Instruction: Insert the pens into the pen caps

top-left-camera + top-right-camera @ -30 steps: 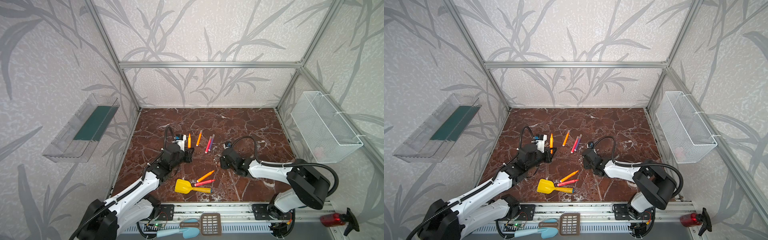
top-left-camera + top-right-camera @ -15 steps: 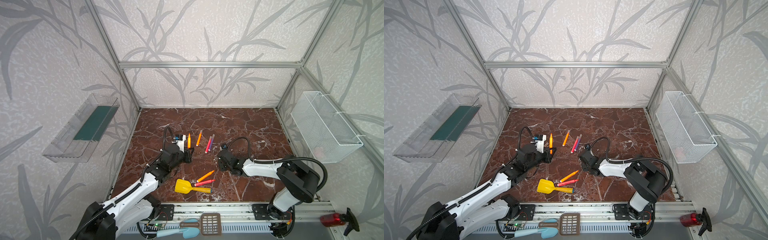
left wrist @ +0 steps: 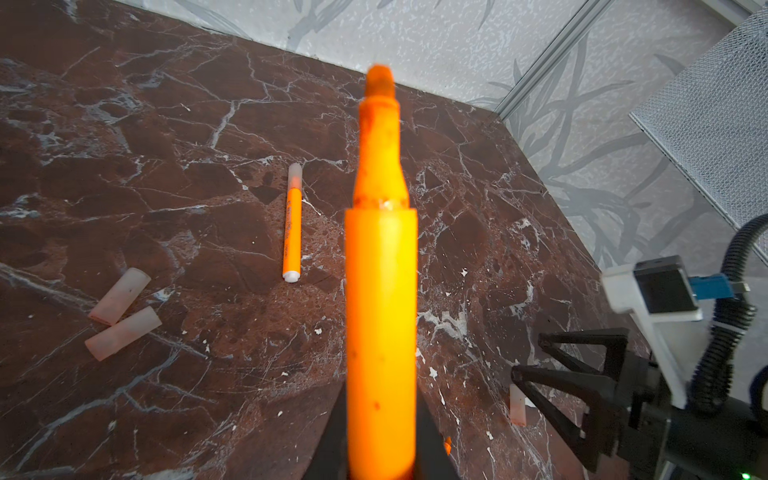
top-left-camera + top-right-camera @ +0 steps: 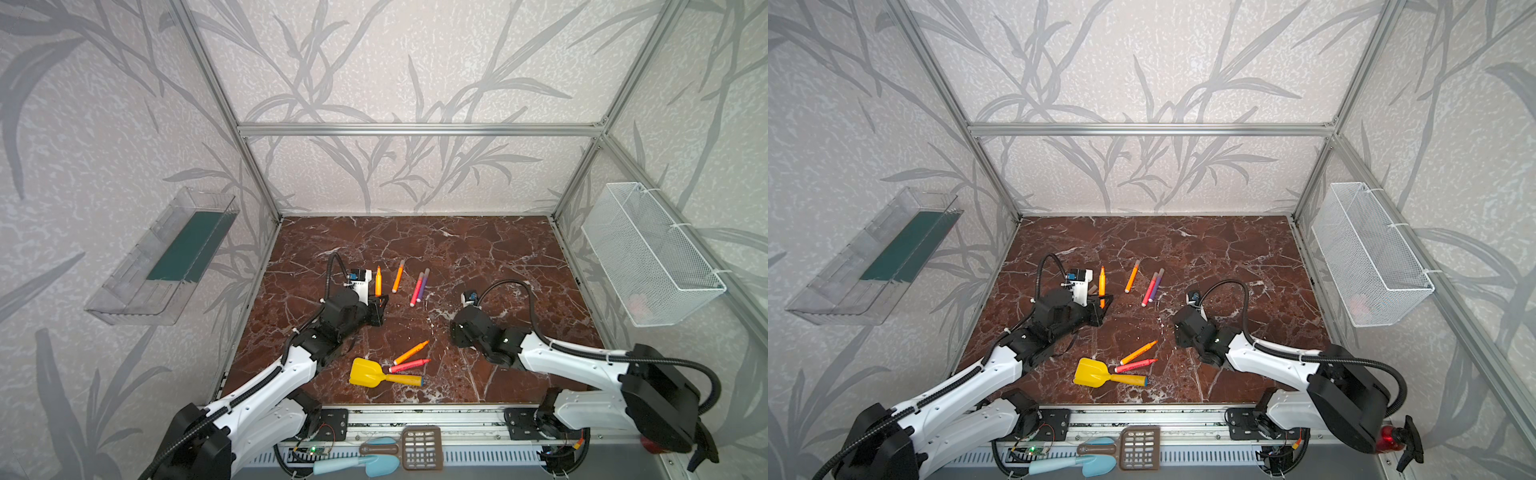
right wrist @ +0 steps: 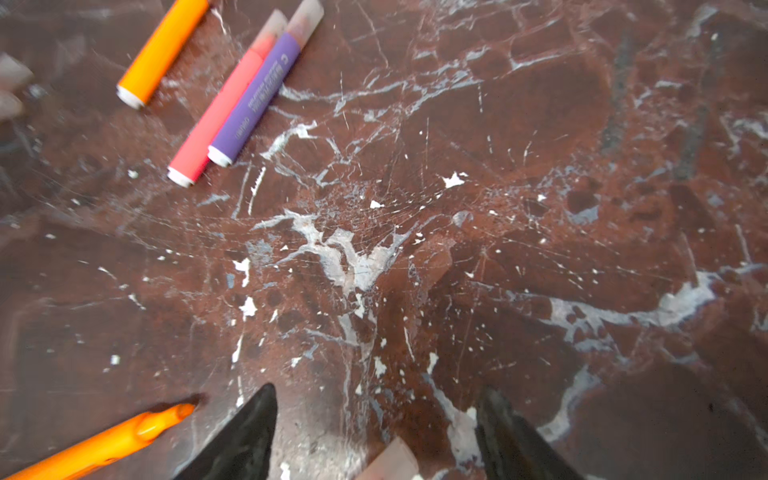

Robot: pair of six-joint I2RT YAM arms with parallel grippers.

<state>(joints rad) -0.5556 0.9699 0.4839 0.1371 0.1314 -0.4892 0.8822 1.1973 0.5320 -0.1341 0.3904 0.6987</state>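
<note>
Loosely, pens (image 4: 417,289) litter a marbled tabletop (image 4: 478,249) between walls (image 4: 124,124).

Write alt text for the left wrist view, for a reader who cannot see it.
An uncapped orange pen, gripped in the left hand, fills the middle of the frame, blurred and close. Behind it on the brown marble table lie a capped orange pen and two loose pen caps; a third cap lies by the right hand.

Yellow shovel (image 4: 368,372) lies on the marble table (image 4: 478,257).
</note>
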